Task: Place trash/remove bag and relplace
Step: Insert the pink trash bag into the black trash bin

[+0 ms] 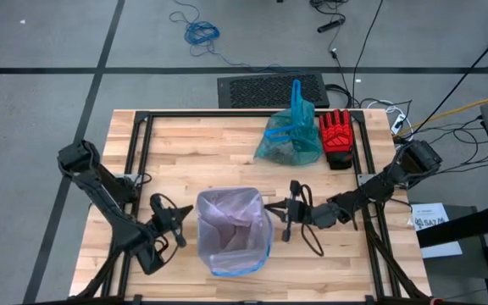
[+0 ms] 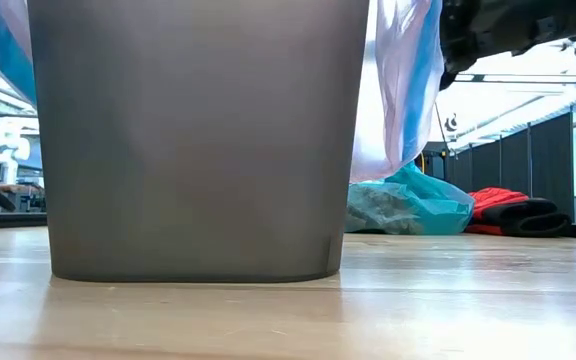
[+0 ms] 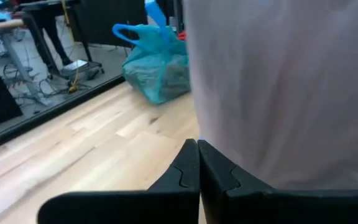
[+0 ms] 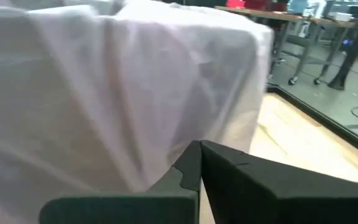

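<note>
A grey bin (image 2: 198, 140) stands mid-table, lined with the pale pink translucent bag (image 1: 231, 222), whose blue-edged rim hangs down outside the bin (image 2: 408, 90). The teal-green bag (image 1: 288, 140) sits on its bottom near the far edge with its loop handles up. Dark trash shows dimly through it (image 3: 160, 74). My left gripper (image 1: 183, 224) is shut at the bin's left side, its tips (image 3: 197, 144) beside the draped pink film. My right gripper (image 1: 274, 209) is shut at the bin's right side, its tips (image 4: 199, 144) at the pink film. My left gripper's shut fingertips (image 3: 194, 155) are level with and close to the pink bag's draped side (image 3: 272, 99), coming from the table's left; I cannot tell whether they touch it. My right gripper's shut fingertips (image 4: 194, 158) point level at the pink bag's draped side (image 4: 135, 124) from the table's right; I cannot tell whether they touch it.
A red and black glove (image 1: 337, 135) lies right of the teal bag near the far edge. Black frame rails (image 1: 138, 144) run along the table's left, right and far sides. Bare wood (image 1: 193, 157) lies between the bin and the far edge.
</note>
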You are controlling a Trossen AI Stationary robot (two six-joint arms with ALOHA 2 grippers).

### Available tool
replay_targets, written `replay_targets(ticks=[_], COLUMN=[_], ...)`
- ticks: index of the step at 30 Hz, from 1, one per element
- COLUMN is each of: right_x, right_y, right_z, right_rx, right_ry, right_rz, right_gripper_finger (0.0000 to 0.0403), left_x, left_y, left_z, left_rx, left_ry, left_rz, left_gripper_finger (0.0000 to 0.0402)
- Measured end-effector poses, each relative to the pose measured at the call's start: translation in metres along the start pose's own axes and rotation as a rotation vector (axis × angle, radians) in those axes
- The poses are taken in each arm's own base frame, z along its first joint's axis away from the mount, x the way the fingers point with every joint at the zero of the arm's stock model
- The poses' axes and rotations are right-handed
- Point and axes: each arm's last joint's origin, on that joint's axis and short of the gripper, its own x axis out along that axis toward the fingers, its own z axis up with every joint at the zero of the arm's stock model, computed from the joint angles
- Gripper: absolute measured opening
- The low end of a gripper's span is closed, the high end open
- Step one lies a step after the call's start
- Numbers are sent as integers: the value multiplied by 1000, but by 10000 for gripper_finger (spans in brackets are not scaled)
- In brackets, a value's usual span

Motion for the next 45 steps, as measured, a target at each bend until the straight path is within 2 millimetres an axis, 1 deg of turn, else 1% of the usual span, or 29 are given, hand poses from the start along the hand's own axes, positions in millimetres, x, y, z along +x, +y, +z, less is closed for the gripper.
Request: replay_targets(ticks=[2, 5, 9, 13, 17, 19, 23, 26, 32, 35, 38, 41, 45], right_x=[3, 8, 11, 13, 19, 24, 33, 37, 40, 36, 32, 28, 21], right_y=[-3, -8, -13, -12, -8, -8, -8, -8, -5, -1, 5, 9, 11], right_z=[1, 3, 4, 2, -8, -16, -35, -47, -65, -70, -70, -64, -55], right_rx=[9, 34, 45, 39, 14, 11, 5, 23, 67, 73, 74, 71, 2], right_ry=[-5, -19, -27, -20, -14, -7, 39, 79, 150, 191, 194, 172, 145], right_rz=[5, 58, 63, 64, 113, 126, 108, 98, 96, 102, 117, 114, 68], right_gripper_finger=[0, 0, 0, 0, 0, 0, 0, 0, 0, 0, 0, 0, 0], left_x=[4, 8, 12, 12, 13, 15, 20, 24, 30, 26, 20, 13, 4], left_y=[1, 1, 3, 4, 6, 8, 12, 12, 10, 8, 6, 5, 0], left_z=[-4, -8, -13, -16, -19, -24, -35, -40, -45, -46, -43, -36, -24], left_rx=[-9, -16, -37, -23, -12, -31, -82, -104, -91, -53, -17, 9, 49], left_ry=[-2, 3, 17, 19, 20, 19, 17, 23, 136, 175, 177, 182, 191], left_rz=[8, 16, 19, 17, 20, 20, 16, 11, -22, -51, -64, -58, -63], left_gripper_finger=[0, 0, 0, 0, 0, 0, 0, 0, 0, 0, 0, 0, 0])
